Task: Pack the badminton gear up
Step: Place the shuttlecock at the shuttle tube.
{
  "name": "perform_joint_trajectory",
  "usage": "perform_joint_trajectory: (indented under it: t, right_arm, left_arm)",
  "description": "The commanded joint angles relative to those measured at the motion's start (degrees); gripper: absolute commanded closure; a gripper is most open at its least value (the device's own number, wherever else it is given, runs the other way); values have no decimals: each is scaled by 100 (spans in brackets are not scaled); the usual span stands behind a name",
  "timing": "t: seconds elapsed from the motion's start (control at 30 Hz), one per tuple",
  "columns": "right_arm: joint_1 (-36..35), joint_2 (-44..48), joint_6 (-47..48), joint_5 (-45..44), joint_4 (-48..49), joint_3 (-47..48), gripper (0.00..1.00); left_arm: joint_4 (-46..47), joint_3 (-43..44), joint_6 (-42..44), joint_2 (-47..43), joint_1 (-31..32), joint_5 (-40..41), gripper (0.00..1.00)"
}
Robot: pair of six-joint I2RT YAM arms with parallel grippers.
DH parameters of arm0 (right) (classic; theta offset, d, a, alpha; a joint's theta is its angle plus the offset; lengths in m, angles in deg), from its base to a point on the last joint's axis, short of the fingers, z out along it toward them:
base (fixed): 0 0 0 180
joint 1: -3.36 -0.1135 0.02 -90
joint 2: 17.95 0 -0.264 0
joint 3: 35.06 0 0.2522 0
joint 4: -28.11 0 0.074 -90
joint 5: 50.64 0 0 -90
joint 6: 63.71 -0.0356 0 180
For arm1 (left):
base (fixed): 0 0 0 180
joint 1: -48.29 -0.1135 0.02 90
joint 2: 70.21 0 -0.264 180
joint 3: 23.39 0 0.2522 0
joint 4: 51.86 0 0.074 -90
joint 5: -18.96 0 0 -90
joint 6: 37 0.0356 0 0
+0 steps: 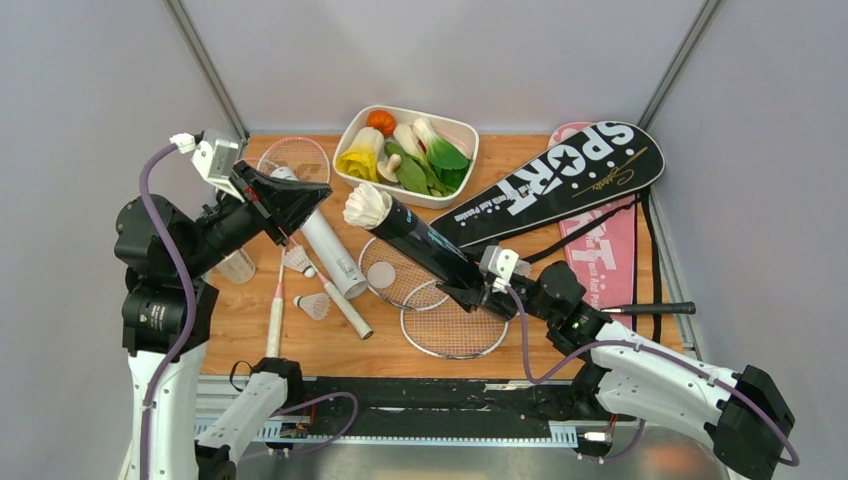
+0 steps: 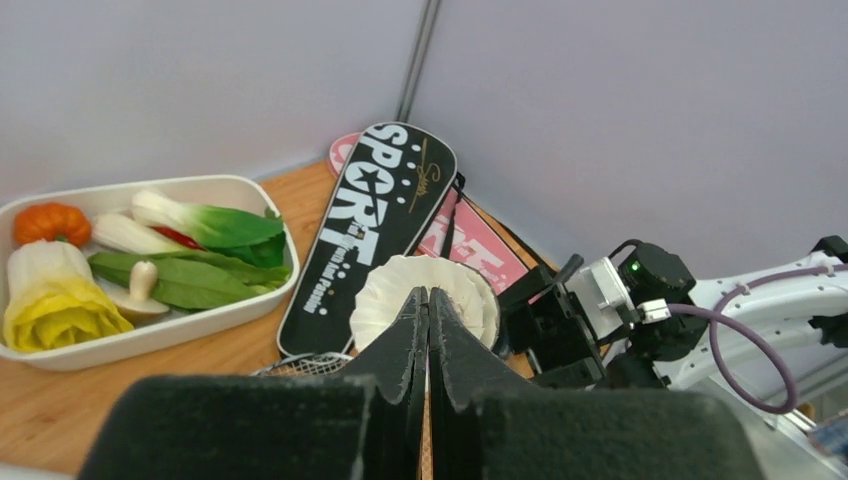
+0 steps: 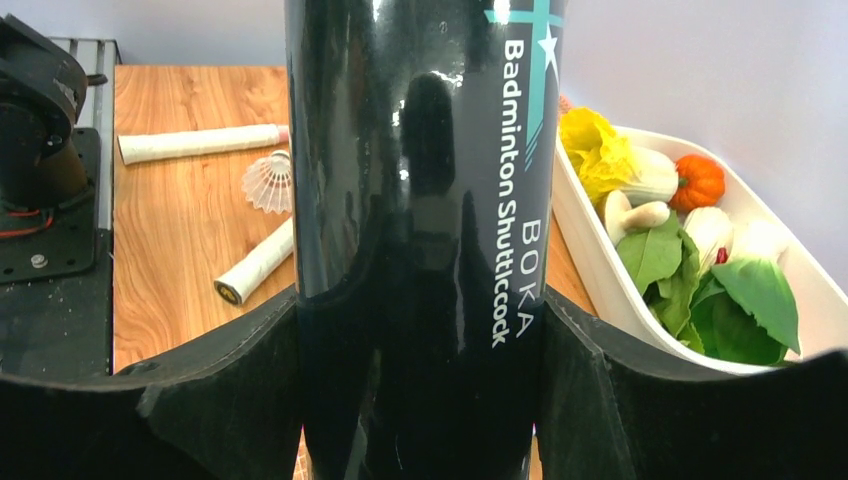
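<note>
My right gripper [image 1: 482, 287] [image 3: 420, 310] is shut on a glossy black shuttlecock tube [image 1: 432, 250] [image 3: 420, 180], holding it tilted up toward the back left. A white feather shuttlecock [image 1: 367, 205] [image 2: 385, 295] sits in the tube's open mouth. My left gripper [image 1: 308, 196] [image 2: 428, 300] is shut and empty, its tips just short of that shuttlecock. A white tube [image 1: 335, 255], two loose shuttlecocks [image 1: 300, 262] [image 1: 313, 305] and thin-framed racquets [image 1: 448, 322] [image 1: 295, 158] lie on the table. The black "SPORT" cover [image 1: 555, 180] [image 2: 380, 210] lies over the pink cover [image 1: 603, 255].
A white tray [image 1: 470, 135] [image 2: 150, 340] [image 3: 600, 285] of toy vegetables stands at the back centre. A small clear bottle [image 1: 237, 266] stands under my left arm. White racquet handles [image 3: 200, 143] [image 3: 255, 262] lie left of the black tube. Grey walls close three sides.
</note>
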State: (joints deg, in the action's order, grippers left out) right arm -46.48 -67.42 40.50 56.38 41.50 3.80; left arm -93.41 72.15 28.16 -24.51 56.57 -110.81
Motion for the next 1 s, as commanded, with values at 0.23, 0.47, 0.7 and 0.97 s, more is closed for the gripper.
perform_joint_trajectory:
  t: [0.23,0.47,0.7,0.97]
  right_arm:
    - [-33,184,537,8,-199,380,43]
    - [-29,49,738,72,-376,649,43]
    - [-32,-214,865,126,-335,856,43]
    - [-34,-636,1373,298,-651,1056,43]
  left_arm:
    - [33,-78,-586,530,33,-1118,100]
    - [213,-544,-850,463,30,-1554,100]
    - [257,-906,-997,623,34,-1745,100]
    - [8,-931,-666,891,56,-1801,100]
